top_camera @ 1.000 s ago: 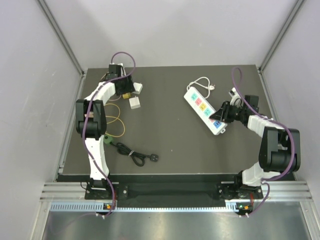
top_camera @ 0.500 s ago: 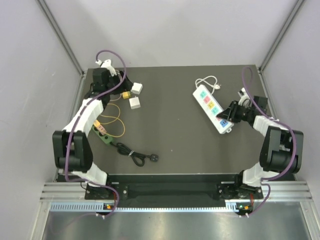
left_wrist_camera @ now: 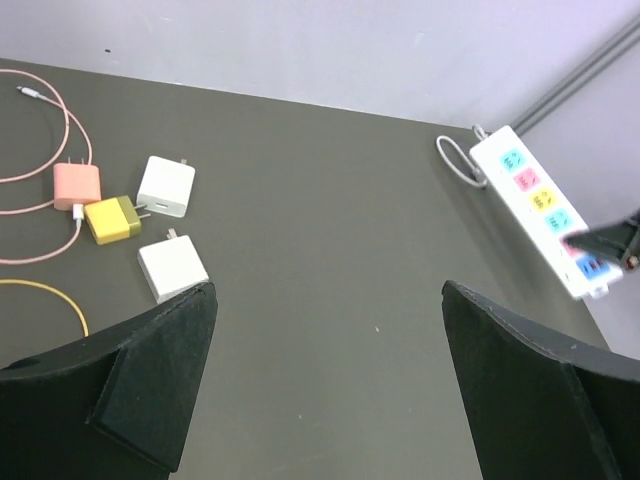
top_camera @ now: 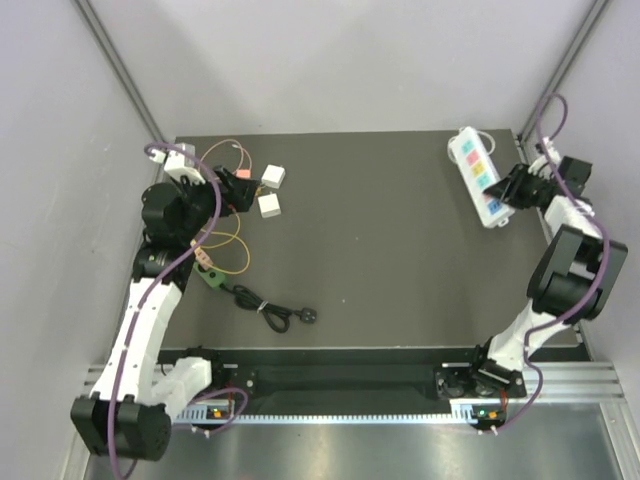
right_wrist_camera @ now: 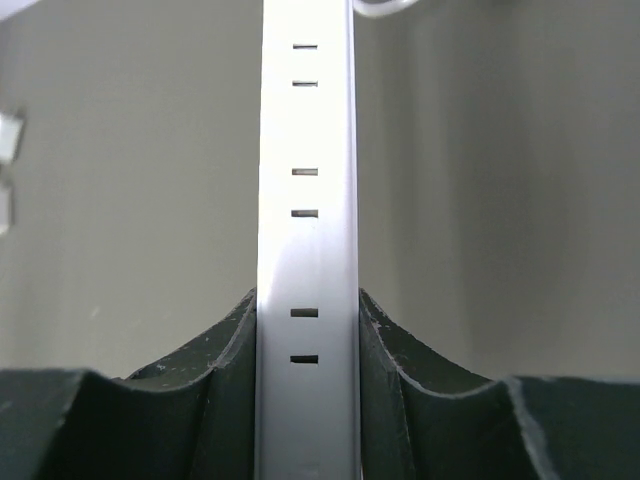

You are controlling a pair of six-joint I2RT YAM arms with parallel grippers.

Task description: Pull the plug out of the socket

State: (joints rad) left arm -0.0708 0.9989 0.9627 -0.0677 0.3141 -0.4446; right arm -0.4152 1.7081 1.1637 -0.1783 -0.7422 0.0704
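Black cable (top_camera: 264, 306) lies coiled on dark table (top_camera: 380, 260), near its left front. Yellow cable (left_wrist_camera: 45, 287) loops behind it.

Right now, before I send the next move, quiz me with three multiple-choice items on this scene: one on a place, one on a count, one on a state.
1. Where on the table does the power strip sit?
A. near left corner
B. centre
C. far right corner

2. How many white chargers lie on the left side?
A. one
B. two
C. four

3. How do the right jaws stand?
A. shut on the power strip
B. wide open with nothing between them
C. out of every view

Key:
1 C, the top view shows the strip by the far right corner.
2 B, the left wrist view shows two white blocks beside a pink one and a yellow one.
3 A, the right wrist view shows the strip pinched between them.
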